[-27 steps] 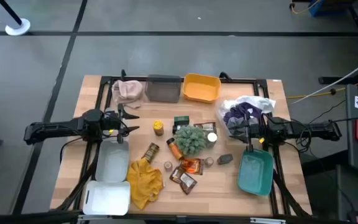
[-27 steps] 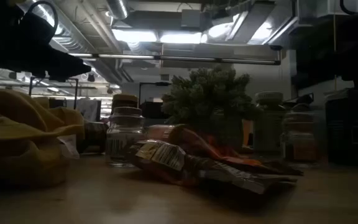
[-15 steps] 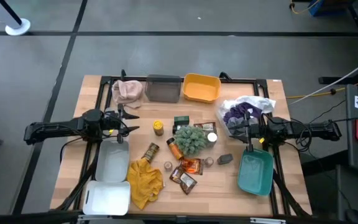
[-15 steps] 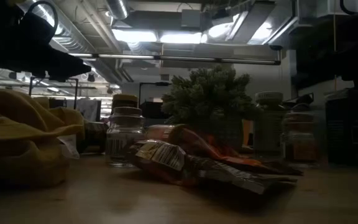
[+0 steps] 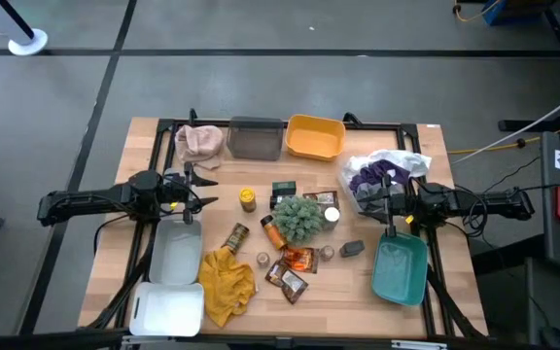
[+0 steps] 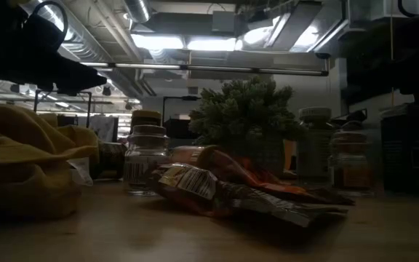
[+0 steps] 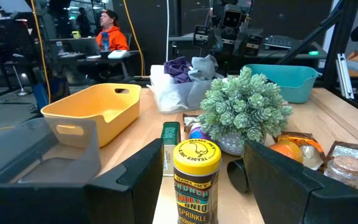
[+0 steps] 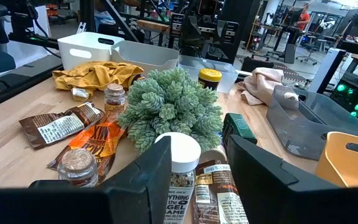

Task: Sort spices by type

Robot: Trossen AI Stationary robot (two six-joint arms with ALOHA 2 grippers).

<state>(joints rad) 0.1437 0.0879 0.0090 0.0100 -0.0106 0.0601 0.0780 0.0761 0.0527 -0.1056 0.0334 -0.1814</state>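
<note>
Sorting not begun: spices, among them a yellow-lidded jar (image 7: 196, 180) and white-capped jar (image 8: 180, 168), sit mixed mid-table around the plant (image 5: 298, 218), while left gripper (image 5: 199, 191) and right gripper (image 5: 380, 205) hang open, empty.

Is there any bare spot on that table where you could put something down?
Yes. Bare wood lies along the near edge, between the yellow cloth and the teal bin, and at the far side between the yellow-lidded jar and the grey bin. The middle is crowded: jars and packets ring the green plant.
</note>
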